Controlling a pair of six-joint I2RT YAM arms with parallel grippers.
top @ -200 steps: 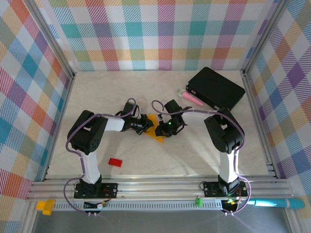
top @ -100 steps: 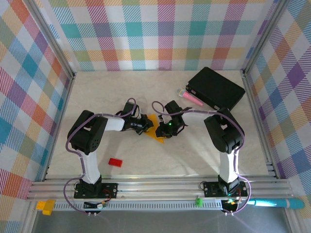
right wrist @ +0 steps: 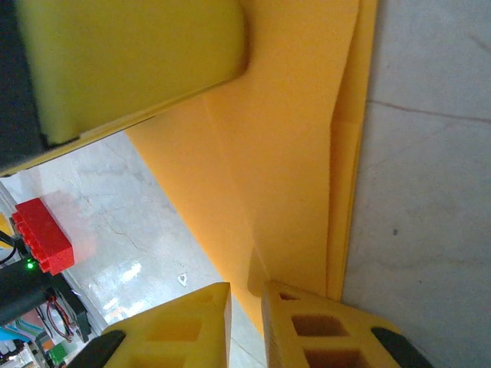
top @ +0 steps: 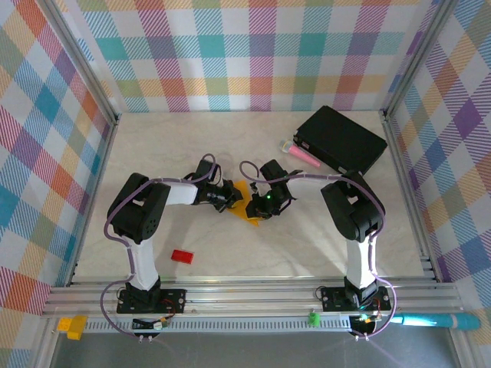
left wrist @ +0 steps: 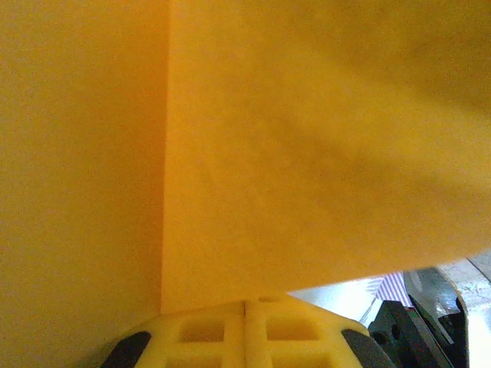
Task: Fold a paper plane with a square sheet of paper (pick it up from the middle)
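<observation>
Just creased orange-yellow paper [left wrist: 307, 153].

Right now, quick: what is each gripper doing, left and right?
Left gripper: closed on the folded orange paper.
Right gripper: partly open at the same paper's edge, as far as its wrist view shows.

Bright, even overhead light on the pale worktop [top: 192, 146], shadows faint; up close the paper [left wrist: 307, 153] blurs, dim shade crossing its right.

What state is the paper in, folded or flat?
Folded. The right wrist view shows the square sheet of paper in stacked layers with stepped edges.
</observation>
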